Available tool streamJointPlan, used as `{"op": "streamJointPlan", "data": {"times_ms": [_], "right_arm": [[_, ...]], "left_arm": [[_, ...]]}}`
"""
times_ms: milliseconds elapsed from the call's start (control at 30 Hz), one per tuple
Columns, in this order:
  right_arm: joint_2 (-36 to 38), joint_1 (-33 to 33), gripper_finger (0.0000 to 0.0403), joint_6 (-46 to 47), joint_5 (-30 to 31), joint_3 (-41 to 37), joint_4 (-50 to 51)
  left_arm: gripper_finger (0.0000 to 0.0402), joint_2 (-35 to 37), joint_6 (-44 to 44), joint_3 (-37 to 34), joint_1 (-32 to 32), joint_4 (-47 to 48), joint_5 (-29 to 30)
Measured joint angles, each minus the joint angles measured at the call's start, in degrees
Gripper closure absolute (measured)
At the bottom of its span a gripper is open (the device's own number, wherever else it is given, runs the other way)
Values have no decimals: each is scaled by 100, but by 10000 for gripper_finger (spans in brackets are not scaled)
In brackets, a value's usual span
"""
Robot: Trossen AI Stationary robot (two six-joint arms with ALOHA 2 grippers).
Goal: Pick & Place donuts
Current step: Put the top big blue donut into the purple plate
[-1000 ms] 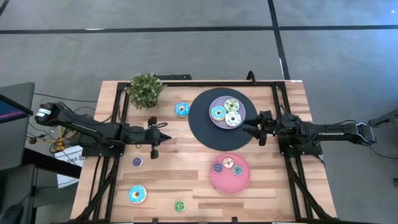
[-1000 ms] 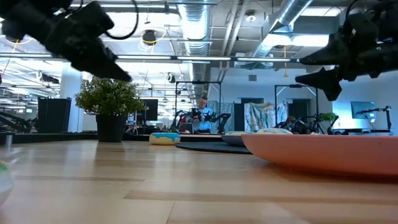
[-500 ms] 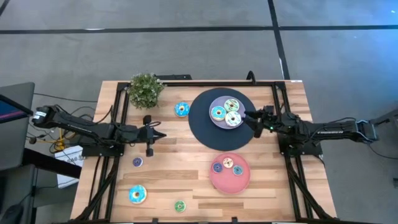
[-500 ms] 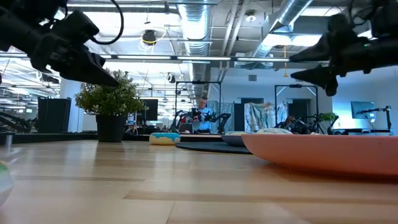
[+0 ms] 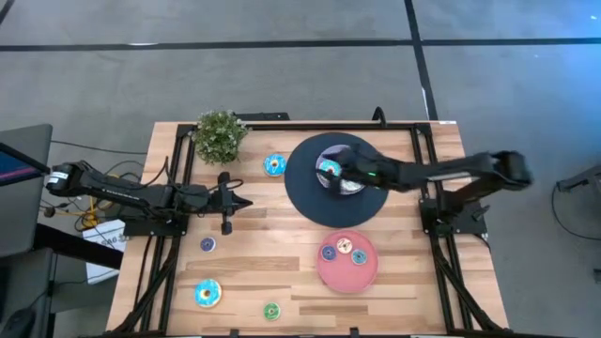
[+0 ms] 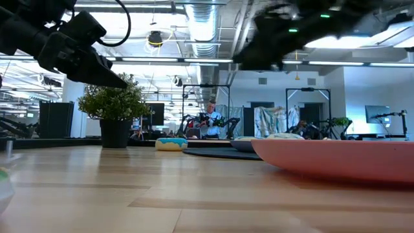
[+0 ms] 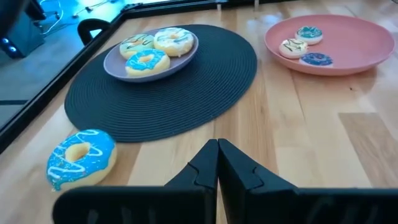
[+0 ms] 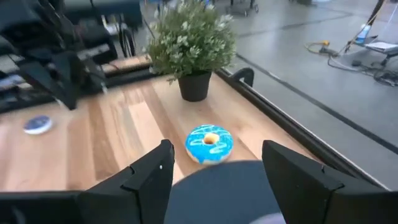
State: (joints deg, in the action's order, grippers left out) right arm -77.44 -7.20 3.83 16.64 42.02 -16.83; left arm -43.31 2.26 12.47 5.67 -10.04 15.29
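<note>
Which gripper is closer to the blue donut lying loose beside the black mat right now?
Left, narrowly. The left gripper, shut, sits on the table's near side of the blue donut. The right gripper, open, hangs over the lavender plate on the black mat.

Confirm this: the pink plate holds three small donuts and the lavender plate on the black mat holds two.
Wrong on the lavender plate: the left wrist view shows three donuts on it, not two. The pink plate does hold three small donuts, and the black mat sits under the lavender plate.

Right end effector [image 5: 340, 175] over lavender plate [image 5: 326, 155] — donuts [image 5: 329, 170] there
</note>
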Motion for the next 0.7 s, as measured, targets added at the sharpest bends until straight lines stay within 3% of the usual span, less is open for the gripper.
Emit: {"op": "streamJointPlan", "data": {"times_ms": [133,467,700], "right_arm": [[-1249,-121,171,-32,2,1508,874],[-3781,-550,149,531,-205,5304,4293],[-4878,-902,134,1013,-321,6647,5079]], "left_arm": [[401,-2,-37,0,0,0,0],[401,-2,94,0,0,26,2],[401,-2,200,0,0,27,2]]}}
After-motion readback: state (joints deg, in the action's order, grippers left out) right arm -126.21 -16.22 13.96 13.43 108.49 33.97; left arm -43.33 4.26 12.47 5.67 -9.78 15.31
